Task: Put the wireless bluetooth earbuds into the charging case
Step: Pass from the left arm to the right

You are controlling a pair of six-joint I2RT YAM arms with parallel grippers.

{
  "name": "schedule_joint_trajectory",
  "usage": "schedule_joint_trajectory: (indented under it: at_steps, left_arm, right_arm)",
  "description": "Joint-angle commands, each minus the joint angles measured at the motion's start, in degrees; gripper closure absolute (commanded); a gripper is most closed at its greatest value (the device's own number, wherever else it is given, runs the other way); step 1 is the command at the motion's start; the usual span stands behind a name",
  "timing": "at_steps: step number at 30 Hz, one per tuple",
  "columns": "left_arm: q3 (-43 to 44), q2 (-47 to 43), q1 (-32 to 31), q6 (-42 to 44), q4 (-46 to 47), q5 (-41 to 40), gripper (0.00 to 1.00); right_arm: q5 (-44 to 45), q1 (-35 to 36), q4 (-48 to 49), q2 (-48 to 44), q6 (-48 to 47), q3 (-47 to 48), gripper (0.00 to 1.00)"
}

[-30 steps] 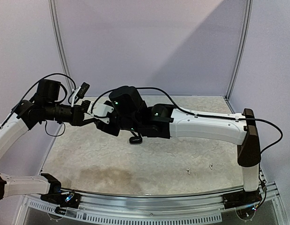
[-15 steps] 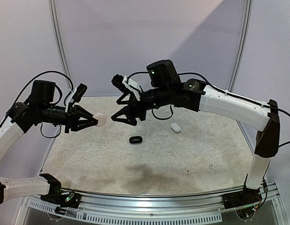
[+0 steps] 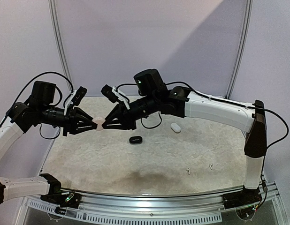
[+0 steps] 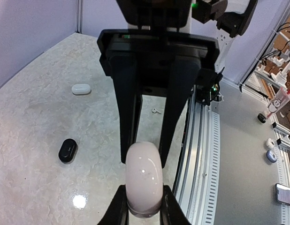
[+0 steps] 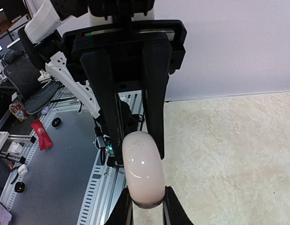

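The charging case, a pale pink-white pebble with its lid shut, hangs in mid-air above the table's left half. My left gripper is shut on its left end and my right gripper on its right end, fingertips almost meeting. The left wrist view shows the case between my own fingers, the other gripper's black fingers flanking its far end. The right wrist view shows the case pinched the same way. Two white earbuds lie on the table at the front right, far from both grippers; one earbud is seen past the fingers.
A black case lies on the marbled table below the right gripper, and a white case lies further right. Both also show in the left wrist view, black case and white case. A metal rail edges the front.
Half a second ago the right gripper stood open, apart from the case held by the left gripper. It has moved left and down and closed on the case's free end.
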Motion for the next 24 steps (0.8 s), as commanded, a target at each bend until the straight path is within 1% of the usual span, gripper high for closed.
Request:
schedule_joint_trajectory:
  at_steps: [1,4,6,7,9,10,12,14,17,20,22,24]
  left_arm:
    - [1.0,-0.4,-0.9,0.7,-0.5,0.5,1.00]
    - [0.9,-0.6,-0.9,0.8,-0.7,0.7,1.00]
    - [0.8,-0.7,-0.9,0.6,-0.7,1.0,1.00]
    - [0.6,-1.0,-0.9,0.2,-0.6,1.1,0.91]
    - [-0.1,-2.2,-0.6,-1.0,0.2,1.1,0.41]
    - [-0.9,-3.3,-0.4,-1.6,1.0,0.8,0.33]
    - [-4.3,-6.4,0.7,-1.2,3.7,1.8,0.30]
    - [-9.3,-10.2,2.3,-2.6,9.9,3.4,0.30]
    - [-17.9,-15.9,3.5,-9.3,24.5,5.2,0.28]
    - [-24.8,-19.2,3.6,-17.5,39.9,4.6,0.25]
    - [-25.9,-18.6,3.6,-18.5,42.9,5.3,0.25]
    - [-25.5,-16.8,3.6,-18.4,44.2,7.0,0.27]
  right_arm:
    - [-2.2,-0.1,2.1,1.1,2.4,2.2,0.89]
    - [-2.1,-0.1,2.0,1.1,2.0,2.2,1.00]
    - [-1.6,-0.1,1.7,0.9,1.7,2.0,1.00]
    - [-1.3,-0.1,1.5,0.7,1.6,1.7,1.00]
    - [0.2,0.0,1.0,0.0,0.7,1.1,1.00]
    - [1.0,-0.1,0.6,-0.6,-0.4,0.6,1.00]
    - [1.9,0.0,0.9,-1.7,-1.4,-0.3,1.00]
    - [2.3,-0.1,1.6,-2.6,-1.6,-1.1,1.00]
    - [2.2,-0.1,2.8,-3.6,-1.8,-2.0,1.00]
    - [1.8,-0.1,3.2,-4.3,-2.0,-2.9,1.00]
    - [1.6,-0.1,3.0,-4.5,-2.2,-3.2,1.00]
    - [1.3,0.0,3.0,-4.7,-2.3,-3.3,1.00]
